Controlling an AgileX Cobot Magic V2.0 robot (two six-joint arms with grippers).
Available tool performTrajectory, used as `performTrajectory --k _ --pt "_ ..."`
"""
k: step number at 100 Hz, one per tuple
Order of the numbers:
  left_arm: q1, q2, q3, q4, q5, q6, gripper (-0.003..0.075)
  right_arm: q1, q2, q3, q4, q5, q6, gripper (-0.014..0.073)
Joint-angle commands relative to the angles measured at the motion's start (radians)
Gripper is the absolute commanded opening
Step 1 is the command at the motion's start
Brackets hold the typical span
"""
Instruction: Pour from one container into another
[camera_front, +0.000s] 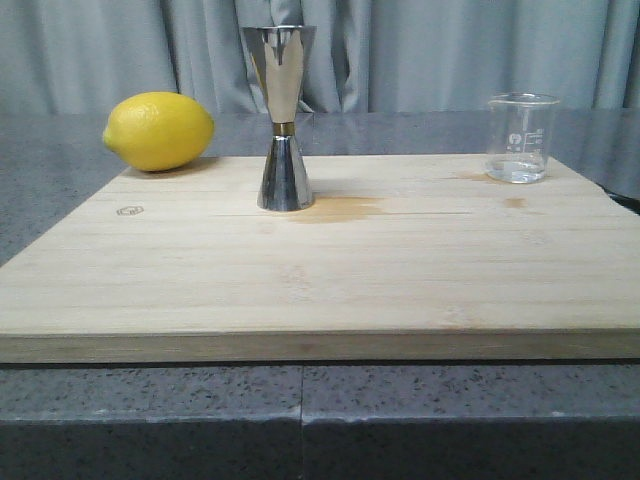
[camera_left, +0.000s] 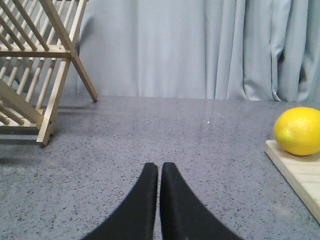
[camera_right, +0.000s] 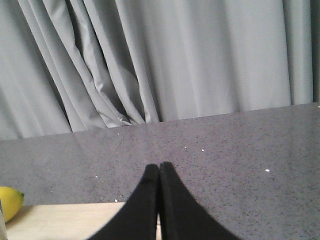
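The small clear glass beaker (camera_front: 520, 137) stands upright at the back right of the wooden board (camera_front: 320, 270), with a little clear liquid in its bottom. The tall steel jigger (camera_front: 282, 118) with a gold waist band stands upright left of the board's middle, at the back. Neither arm shows in the front view. My left gripper (camera_left: 159, 167) is shut and empty over the grey counter, left of the board. My right gripper (camera_right: 159, 167) is shut and empty above the board's edge. The beaker is out of both wrist views; a sliver of the jigger shows in the right one.
A yellow lemon (camera_front: 159, 130) (camera_left: 299, 131) lies at the board's back left corner; its tip (camera_right: 10, 202) shows in the right wrist view. A wet stain (camera_front: 340, 208) marks the board beside the jigger. A wooden dish rack (camera_left: 37, 70) stands on the counter further left. Grey curtains hang behind.
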Motion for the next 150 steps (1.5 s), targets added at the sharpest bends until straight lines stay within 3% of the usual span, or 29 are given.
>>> performTrajectory --k 1,15,29,38,48,73,108,132,150 --pt "-0.008 -0.020 0.028 0.001 -0.081 -0.009 -0.0019 -0.004 -0.002 -0.011 0.245 0.013 -0.319 -0.0071" --pt "-0.008 -0.020 0.028 0.001 -0.081 -0.009 -0.0019 -0.004 -0.025 0.025 0.657 0.057 -0.743 -0.0072" --pt "-0.008 -0.020 0.028 0.001 -0.081 -0.009 -0.0019 -0.004 -0.140 0.066 0.940 0.067 -1.122 -0.0071" --pt "-0.008 -0.020 0.028 0.001 -0.081 -0.009 -0.0019 -0.004 -0.240 0.108 1.142 0.107 -1.315 -0.0072" --pt "-0.008 -0.020 0.028 0.001 -0.081 -0.009 -0.0019 -0.019 -0.337 0.178 1.280 0.119 -1.483 -0.0071" --pt "-0.008 -0.020 0.028 0.001 -0.081 -0.009 -0.0019 -0.156 -0.500 0.358 1.544 0.033 -1.653 -0.0072" --pt "-0.008 -0.020 0.028 0.001 -0.081 -0.009 -0.0019 -0.162 -0.627 0.535 1.584 -0.053 -1.703 -0.0072" --pt "-0.008 -0.020 0.028 0.001 -0.081 -0.009 -0.0019 -0.162 -0.627 0.535 1.766 -0.030 -1.914 -0.0071" --pt "-0.008 -0.020 0.028 0.001 -0.081 -0.009 -0.0019 -0.162 -0.627 0.535 1.781 -0.030 -1.934 -0.0071"
